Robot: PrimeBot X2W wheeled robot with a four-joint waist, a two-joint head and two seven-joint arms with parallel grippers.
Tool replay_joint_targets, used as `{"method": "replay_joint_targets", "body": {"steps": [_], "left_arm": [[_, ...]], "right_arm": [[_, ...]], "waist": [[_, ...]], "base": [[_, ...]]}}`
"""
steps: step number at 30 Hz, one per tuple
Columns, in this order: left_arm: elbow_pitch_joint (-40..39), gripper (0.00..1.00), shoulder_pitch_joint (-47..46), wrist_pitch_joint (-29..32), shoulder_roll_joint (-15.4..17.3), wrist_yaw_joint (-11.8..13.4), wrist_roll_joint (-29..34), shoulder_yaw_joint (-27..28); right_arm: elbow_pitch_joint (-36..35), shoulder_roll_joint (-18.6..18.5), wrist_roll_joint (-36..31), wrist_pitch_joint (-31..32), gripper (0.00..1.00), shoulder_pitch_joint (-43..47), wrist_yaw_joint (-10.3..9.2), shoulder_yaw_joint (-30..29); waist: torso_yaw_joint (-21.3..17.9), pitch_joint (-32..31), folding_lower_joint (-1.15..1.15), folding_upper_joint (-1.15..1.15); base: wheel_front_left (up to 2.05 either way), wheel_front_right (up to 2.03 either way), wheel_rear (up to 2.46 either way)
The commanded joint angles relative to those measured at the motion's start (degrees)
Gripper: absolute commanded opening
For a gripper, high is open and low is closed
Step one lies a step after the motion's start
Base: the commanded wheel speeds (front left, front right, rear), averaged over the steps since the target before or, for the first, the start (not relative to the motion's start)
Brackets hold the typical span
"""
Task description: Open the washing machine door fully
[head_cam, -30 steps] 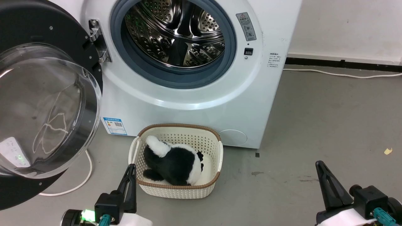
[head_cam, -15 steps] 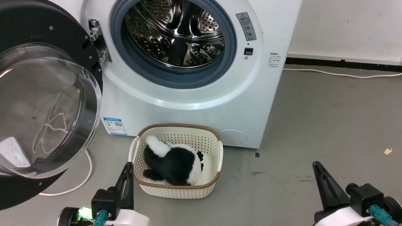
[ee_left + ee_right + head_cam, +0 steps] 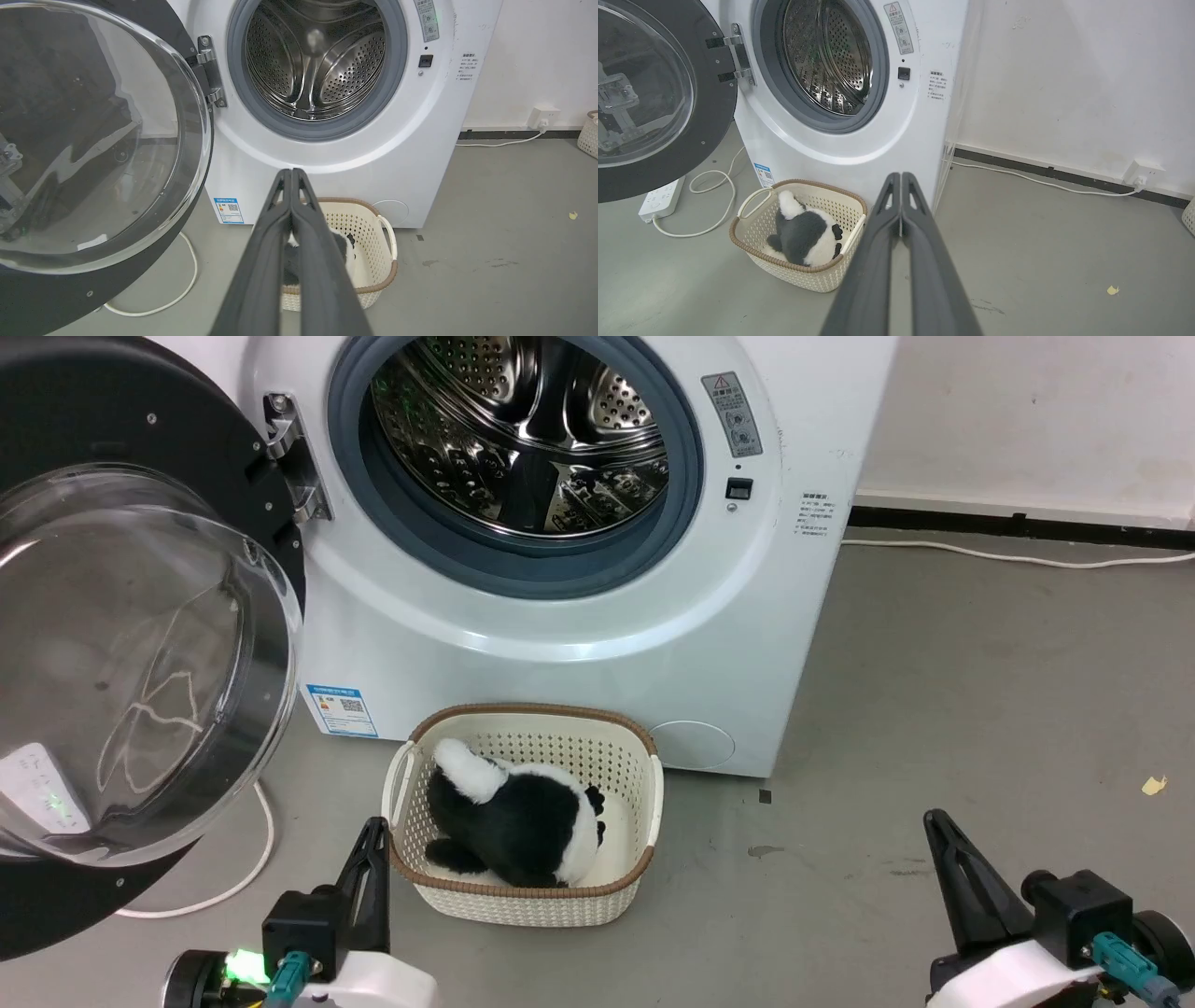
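Note:
The white washing machine (image 3: 579, 616) (image 3: 336, 154) (image 3: 878, 140) stands with its steel drum (image 3: 523, 429) exposed. Its round black washing machine door (image 3: 131, 644) (image 3: 88, 140) (image 3: 649, 93), with a bulging clear glass bowl, is swung out wide to the left on its hinge (image 3: 291, 457). My left gripper (image 3: 376, 829) (image 3: 290, 173) is shut and empty, low at the front beside the basket's left edge, well clear of the door. On the right, my right gripper (image 3: 934, 821) (image 3: 900, 177) hangs shut and empty above bare floor.
A cream basket (image 3: 644, 775) (image 3: 752, 233) holding a black-and-white plush toy (image 3: 518, 826) sits on the floor before the machine. A white cable (image 3: 252, 859) loops under the door, and a power strip (image 3: 661, 200) lies there. Another cable (image 3: 1018, 560) runs along the wall.
Both grippers have shifted slightly left and up in the head view. The door and basket have not moved.

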Motion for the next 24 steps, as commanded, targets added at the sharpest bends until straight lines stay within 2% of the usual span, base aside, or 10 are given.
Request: {"method": "replay_joint_targets", "body": {"steps": [1,24], "left_arm": [[-0.30,0.00,-0.96,0.47,-0.34,-0.30,0.12,0.30],[-0.69,0.00,-1.55,3.17,-0.66,-1.47,0.15,1.97]], "right_arm": [[-0.37,0.18,-0.50,0.50,0.00,-0.73,0.03,0.15],[-0.67,0.23,-0.70,3.20,0.00,-1.38,0.04,0.77]], "waist": [[0.00,0.00,0.00,0.00],[0.01,0.03,0.00,0.00]], "base": [[0.00,0.00,0.00],[0.00,0.00,0.00]]}}
